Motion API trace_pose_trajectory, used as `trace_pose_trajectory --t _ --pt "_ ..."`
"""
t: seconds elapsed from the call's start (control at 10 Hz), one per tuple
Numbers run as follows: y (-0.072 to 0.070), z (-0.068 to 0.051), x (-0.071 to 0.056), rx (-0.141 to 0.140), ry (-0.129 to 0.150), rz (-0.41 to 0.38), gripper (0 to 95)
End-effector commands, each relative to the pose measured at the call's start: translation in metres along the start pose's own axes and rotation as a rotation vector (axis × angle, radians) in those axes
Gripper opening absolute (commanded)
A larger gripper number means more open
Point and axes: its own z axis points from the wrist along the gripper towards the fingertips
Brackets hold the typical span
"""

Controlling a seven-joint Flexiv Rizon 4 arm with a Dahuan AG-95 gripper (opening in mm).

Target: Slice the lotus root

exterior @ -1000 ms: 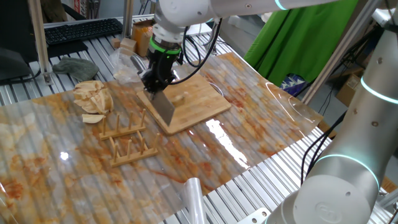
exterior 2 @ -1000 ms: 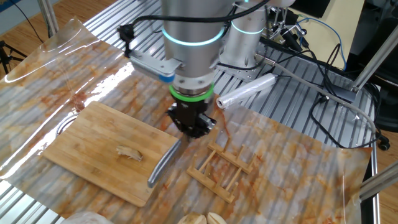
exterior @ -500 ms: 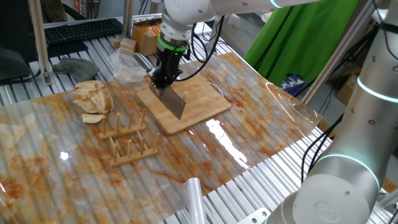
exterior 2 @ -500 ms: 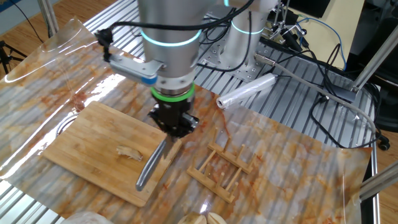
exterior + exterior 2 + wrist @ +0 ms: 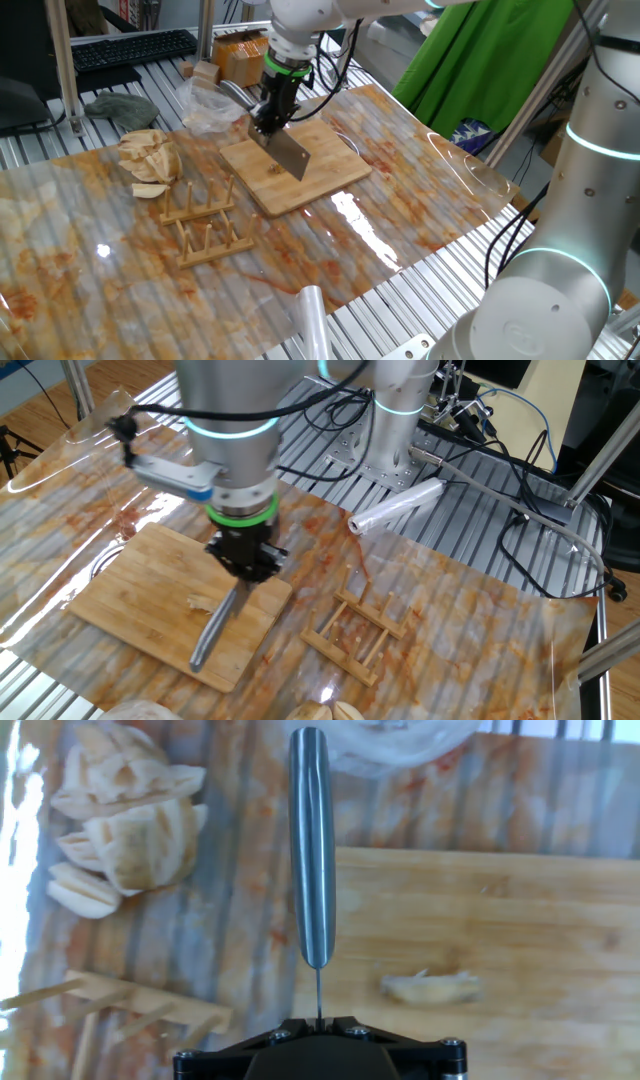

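The cleaver (image 5: 292, 157) is clamped in the hand (image 5: 243, 559) over the cutting board (image 5: 130, 595), beside the lotus root (image 5: 432, 986), near the table's (image 5: 80, 270) far edge.

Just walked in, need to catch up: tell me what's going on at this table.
The robot arm's tool is shut on a cleaver, carried blade-down over the wooden cutting board. A small piece of lotus root lies on the board beside the blade, not yet cut. A heap of pale wedges and a wooden rack sit nearby.

Wooden rack (image 5: 358, 632) beside board's (image 5: 130, 595) edge.
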Motion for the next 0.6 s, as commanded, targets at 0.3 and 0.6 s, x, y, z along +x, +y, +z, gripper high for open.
trace_pose_trajectory --t 0.3,0.6 --pt "-0.027 0.001 -0.002 0.003 0.001 -0.025 0.0" --pt "-0.046 0.003 -0.007 -0.001 -0.007 -0.05 0.0"
